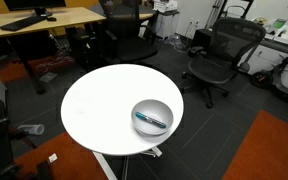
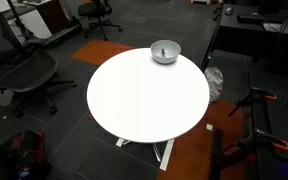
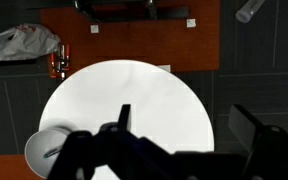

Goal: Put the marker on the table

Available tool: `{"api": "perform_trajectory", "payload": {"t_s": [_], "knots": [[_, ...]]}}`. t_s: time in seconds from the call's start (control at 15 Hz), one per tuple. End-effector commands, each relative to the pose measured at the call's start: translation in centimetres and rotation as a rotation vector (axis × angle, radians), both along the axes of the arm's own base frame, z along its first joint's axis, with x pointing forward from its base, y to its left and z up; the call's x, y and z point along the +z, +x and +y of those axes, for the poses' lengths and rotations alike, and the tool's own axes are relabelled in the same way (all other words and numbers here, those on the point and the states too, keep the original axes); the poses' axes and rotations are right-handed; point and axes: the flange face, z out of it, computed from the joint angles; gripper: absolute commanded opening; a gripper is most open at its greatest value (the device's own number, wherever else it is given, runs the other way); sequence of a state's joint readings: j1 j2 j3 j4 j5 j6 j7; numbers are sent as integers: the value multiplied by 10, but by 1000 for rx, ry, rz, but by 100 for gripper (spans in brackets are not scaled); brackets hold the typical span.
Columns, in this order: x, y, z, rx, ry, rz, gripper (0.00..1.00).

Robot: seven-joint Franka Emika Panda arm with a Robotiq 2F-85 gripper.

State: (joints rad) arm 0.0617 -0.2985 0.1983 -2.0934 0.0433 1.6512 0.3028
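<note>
The round white table [image 1: 104,105] shows in both exterior views [image 2: 144,95] and from high above in the wrist view [image 3: 134,90]. A grey bowl [image 1: 138,107] stands near its edge, and the teal-blue marker [image 1: 151,120] lies inside it. The bowl also shows in the exterior view [image 2: 165,51] and at the lower left of the wrist view [image 3: 36,158], where the marker is only a faint dark streak [image 3: 52,153]. My gripper [image 3: 184,125] shows only in the wrist view. It is open and empty, well above the table and to the side of the bowl.
Black office chairs [image 1: 216,55] [image 2: 24,75] stand around the table. A rectangular wooden desk [image 1: 44,20] is at the back. There is orange carpet [image 3: 134,35] and a white plastic bag [image 3: 24,42] on the floor. Dark stands [image 2: 259,110] are beside the table.
</note>
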Motion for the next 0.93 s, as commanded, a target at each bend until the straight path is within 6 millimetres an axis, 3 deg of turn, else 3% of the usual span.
{"api": "perform_trajectory", "payload": {"t_s": [0.0,0.4,0.87], "knots": [[1,0,0,0,0,1,100],[1,0,0,0,0,1,100],[-3,34,-34,-103,36,-36,100]]}}
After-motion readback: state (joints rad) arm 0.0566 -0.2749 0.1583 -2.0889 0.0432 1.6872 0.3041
